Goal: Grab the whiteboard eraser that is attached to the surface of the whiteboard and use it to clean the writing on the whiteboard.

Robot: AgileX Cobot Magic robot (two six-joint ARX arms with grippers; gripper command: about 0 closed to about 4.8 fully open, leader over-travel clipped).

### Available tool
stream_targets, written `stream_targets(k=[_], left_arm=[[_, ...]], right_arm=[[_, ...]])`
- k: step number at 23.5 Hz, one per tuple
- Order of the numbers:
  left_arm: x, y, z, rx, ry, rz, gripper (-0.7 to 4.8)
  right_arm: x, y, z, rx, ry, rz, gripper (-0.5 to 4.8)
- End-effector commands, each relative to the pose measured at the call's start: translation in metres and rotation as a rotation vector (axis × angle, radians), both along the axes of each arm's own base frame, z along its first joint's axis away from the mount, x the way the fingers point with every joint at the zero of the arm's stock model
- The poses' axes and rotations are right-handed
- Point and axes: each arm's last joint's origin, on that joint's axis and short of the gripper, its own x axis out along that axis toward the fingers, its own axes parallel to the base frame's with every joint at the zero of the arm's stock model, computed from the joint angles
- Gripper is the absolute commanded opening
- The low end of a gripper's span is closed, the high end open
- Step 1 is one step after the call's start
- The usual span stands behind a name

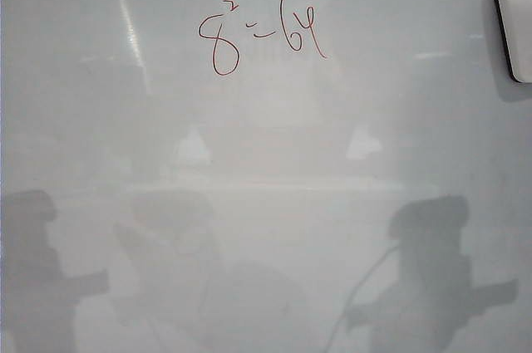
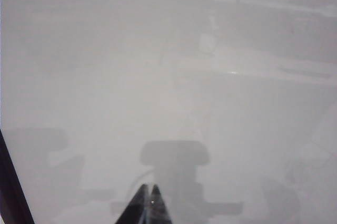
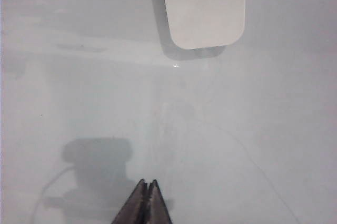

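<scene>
Your right end effector [image 3: 149, 197] is showing only its fingertips at the edge of the right wrist view, and they are pressed together with nothing between them. It is sitting well apart from the whiteboard eraser [image 3: 206, 8], which is clinging to the whiteboard [image 3: 253, 129] ahead of it, partly cut off by the frame. Your left end effector [image 2: 149, 205] is likewise pressed together and carrying nothing, with only bare board [image 2: 105, 76] and its own shadow in front of it.

From the exterior view, neither arm itself is appearing, only their shadows low on the board [image 1: 266, 203]. The eraser [image 1: 517, 21] is sitting at the upper right edge of that view, half out of frame. The red writing [image 1: 259, 37], reading roughly "8² = 64", is standing near the top centre, well apart from the eraser and untouched.

You are judging this as the very start: the grab is not yet begun. The next move is falling to the right arm, since the eraser is on its side. You are needing to spread those fingers first, bring them up to straddle the block's narrow sides, and close firmly enough to pull it off the board before carrying it across to the writing.

No containers are showing in any view, so there is nothing to report on contents.
</scene>
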Motion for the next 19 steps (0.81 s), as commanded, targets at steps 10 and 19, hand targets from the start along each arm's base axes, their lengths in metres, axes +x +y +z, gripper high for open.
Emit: stream_targets(k=[10, 19], left_arm=[[-0.004, -0.002, 0.023, 0.032, -0.073, -0.049, -0.05], [-0.053, -0.014, 0.147, -0.023, -0.079, -0.492, -0.05]], right_arm=[[-0.003, 0.0, 0.019, 0.003, -0.078, -0.002, -0.05], [-0.08, 0.002, 0.165, 0.102, -0.256, 0.145, -0.03]])
